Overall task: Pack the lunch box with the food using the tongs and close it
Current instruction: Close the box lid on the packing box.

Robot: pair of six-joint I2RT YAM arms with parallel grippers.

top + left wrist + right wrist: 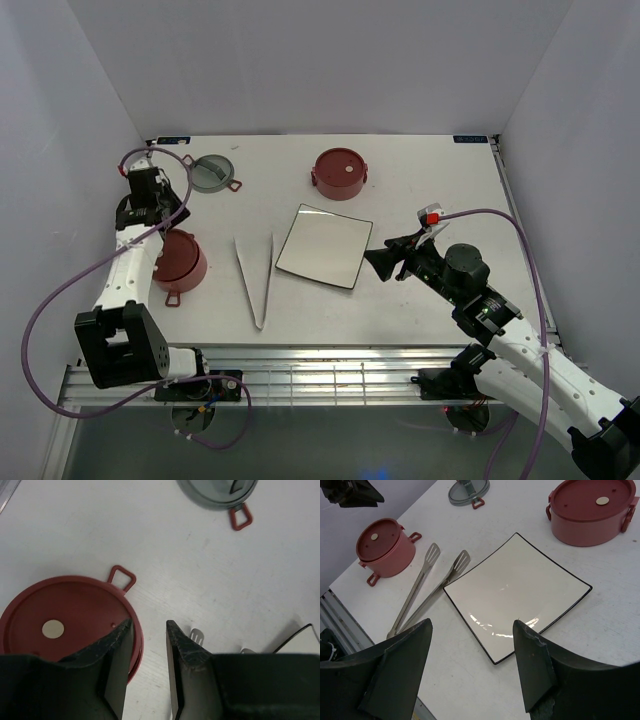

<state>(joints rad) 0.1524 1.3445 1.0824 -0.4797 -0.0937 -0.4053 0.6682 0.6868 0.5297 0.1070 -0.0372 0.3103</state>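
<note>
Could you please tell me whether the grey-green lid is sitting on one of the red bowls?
No, the grey-green lid lies on the table, apart from both red bowls.

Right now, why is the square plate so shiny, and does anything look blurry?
Right wrist view: the square plate reflects the lamps as bright white streaks near its closest corner. Top view: the same plate looks dull grey, with a bright glint along its far edge, and shadows are soft. Left wrist view: the left claw is a big dark shape up close, but the red lid looks sharp.
</note>
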